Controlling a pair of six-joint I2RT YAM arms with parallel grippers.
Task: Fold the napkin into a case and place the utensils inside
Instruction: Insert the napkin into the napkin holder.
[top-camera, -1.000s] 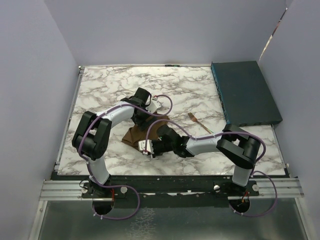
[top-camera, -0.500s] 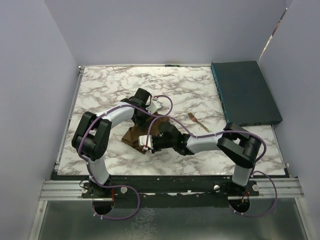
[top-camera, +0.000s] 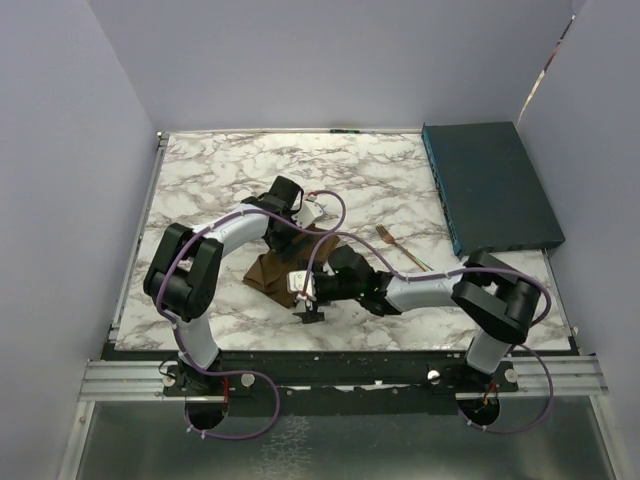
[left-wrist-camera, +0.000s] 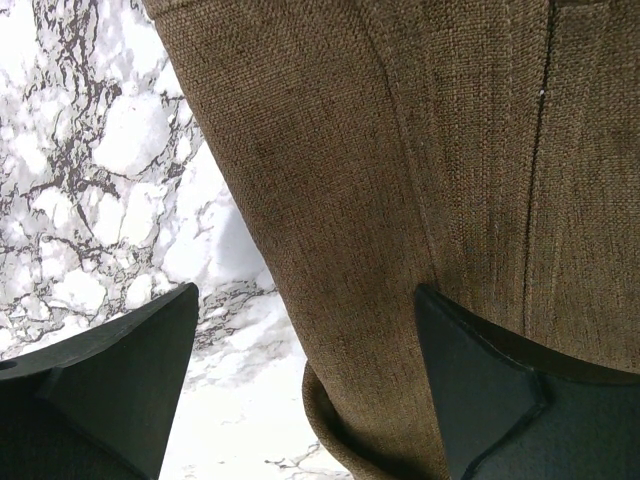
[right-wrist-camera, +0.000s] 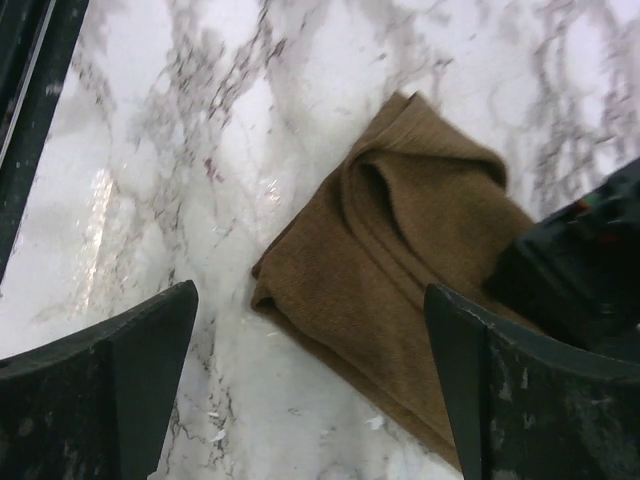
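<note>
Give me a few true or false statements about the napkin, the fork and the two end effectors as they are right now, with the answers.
1. The fork lies on the marble table, apart from the napkin. True.
2. The right end effector is shut on the napkin. False: its jaws stand wide open above the cloth and hold nothing.
3. A teal box sits at the far right of the table. True.
4. The napkin is spread out flat in a single layer. False: it is folded over itself in several layers.
5. The left end effector is open, with one finger over marble and the other over cloth. True.
</note>
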